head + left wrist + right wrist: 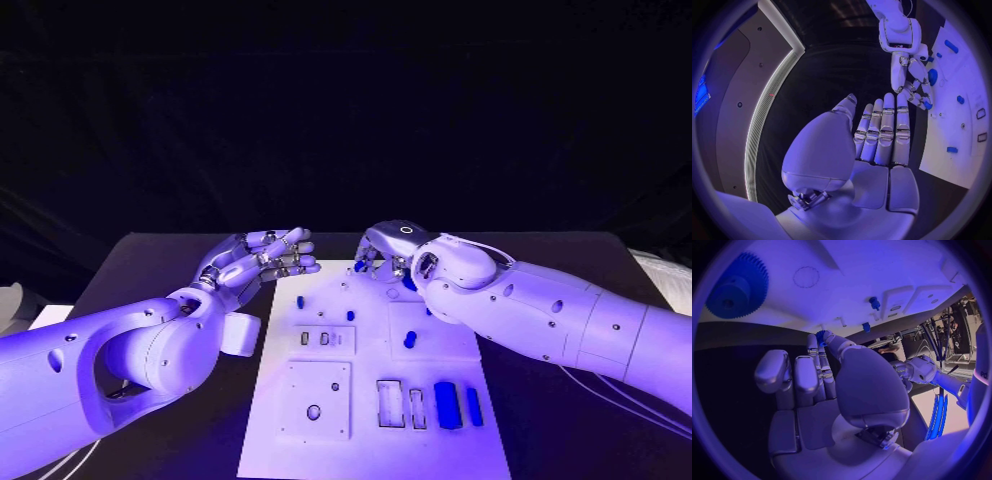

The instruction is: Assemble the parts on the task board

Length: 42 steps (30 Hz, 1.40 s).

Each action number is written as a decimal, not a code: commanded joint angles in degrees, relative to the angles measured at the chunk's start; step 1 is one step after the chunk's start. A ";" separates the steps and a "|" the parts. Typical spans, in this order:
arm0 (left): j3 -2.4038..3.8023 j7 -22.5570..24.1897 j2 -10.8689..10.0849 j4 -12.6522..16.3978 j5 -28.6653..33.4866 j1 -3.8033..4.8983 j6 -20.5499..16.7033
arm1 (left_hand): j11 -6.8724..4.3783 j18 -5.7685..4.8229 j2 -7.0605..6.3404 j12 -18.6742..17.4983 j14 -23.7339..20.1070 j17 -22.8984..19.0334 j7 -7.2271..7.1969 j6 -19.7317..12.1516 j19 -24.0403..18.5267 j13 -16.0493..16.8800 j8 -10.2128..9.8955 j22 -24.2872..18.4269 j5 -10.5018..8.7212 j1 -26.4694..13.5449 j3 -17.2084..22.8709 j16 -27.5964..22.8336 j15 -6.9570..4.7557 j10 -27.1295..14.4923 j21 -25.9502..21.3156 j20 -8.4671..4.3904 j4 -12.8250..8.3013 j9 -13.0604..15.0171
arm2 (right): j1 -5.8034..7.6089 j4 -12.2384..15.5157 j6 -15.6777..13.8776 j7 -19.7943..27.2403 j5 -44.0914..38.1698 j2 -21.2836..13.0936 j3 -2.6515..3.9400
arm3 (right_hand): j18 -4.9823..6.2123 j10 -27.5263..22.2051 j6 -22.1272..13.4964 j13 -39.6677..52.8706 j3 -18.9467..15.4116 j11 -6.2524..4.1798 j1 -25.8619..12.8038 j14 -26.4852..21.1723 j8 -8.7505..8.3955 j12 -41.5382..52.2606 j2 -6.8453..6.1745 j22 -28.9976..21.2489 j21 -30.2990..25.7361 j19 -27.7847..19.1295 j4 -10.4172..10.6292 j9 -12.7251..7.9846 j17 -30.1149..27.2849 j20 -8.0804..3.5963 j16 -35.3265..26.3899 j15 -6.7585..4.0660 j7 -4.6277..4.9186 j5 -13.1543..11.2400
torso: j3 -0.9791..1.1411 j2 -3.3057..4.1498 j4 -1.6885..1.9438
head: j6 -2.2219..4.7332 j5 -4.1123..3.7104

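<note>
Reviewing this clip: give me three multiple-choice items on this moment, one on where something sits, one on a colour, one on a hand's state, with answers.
1. Where is the right hand?
A. over the board's far end
B. off the table's right edge
C. resting on the board's near end

2. What colour is the large gear lying on the task board?
A. white
B. blue
C. black

3. How is the left hand?
A. gripping a gear
B. pressing flat on the board
C. holding nothing, fingers straight

Answers:
1 A: the head view shows it at the far edge of the white plate.
2 B: the right wrist view shows a blue toothed wheel on the white surface.
3 C: the left wrist view shows straight fingers with nothing in them, above the dark table.
</note>
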 commanded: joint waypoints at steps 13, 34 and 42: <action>0.04 0.23 0.49 -0.51 0.08 0.13 0.99 | 0.05 0.66 -0.05 -0.40 -0.13 0.11 0.45 -0.17 0.00 -0.08 -0.25 -0.08 -0.25 0.58 0.18 -0.41 0.43 -0.54 -0.35 0.31 -0.42 -0.07 | -0.10 -2.09 0.41 0.40 -0.24 2.17 0.00 | -0.69 -0.23 0.00 -0.10 -0.10 0.45 -0.51 2.10 0.04 -0.39 -0.43 0.36 0.52 0.19 0.71 1.10 0.32 0.02 0.67 -0.01 0.51 0.20 | -0.05 0.05 -0.07 | -0.11 0.38; 0.04 0.15 0.63 -0.41 0.08 0.17 1.12 | 0.05 0.66 -0.05 -0.40 -0.13 0.11 0.45 -0.17 0.00 -0.08 -0.25 -0.08 -0.25 0.58 0.18 -0.41 0.43 -0.54 -0.35 0.31 -0.42 -0.07 | -0.50 -5.41 2.87 0.12 -0.01 4.86 -0.22 | -0.65 -0.91 -0.48 -0.14 -0.34 0.66 -0.70 2.01 -0.33 -0.47 -0.92 0.47 0.72 -0.06 0.97 1.11 0.53 0.12 0.99 0.13 0.73 0.28 | -0.06 0.14 -0.09 | -0.19 0.48; 0.04 0.07 0.56 -0.36 0.08 0.23 1.10 | 0.08 0.65 -0.07 -0.43 -0.14 0.15 0.47 -0.21 0.00 -0.09 -0.28 -0.11 -0.26 0.61 0.20 -0.49 0.45 -0.58 -0.39 0.32 -0.48 -0.07 | -0.50 -5.85 0.63 -0.58 0.97 4.92 -0.26 | 0.74 -11.07 -11.32 -0.32 -5.05 3.85 -2.37 -0.55 -0.68 -0.40 -4.76 -8.06 -4.68 -4.86 2.19 -1.15 -7.61 2.17 -4.19 2.66 4.34 0.21 | -0.02 0.16 -0.12 | -0.04 0.55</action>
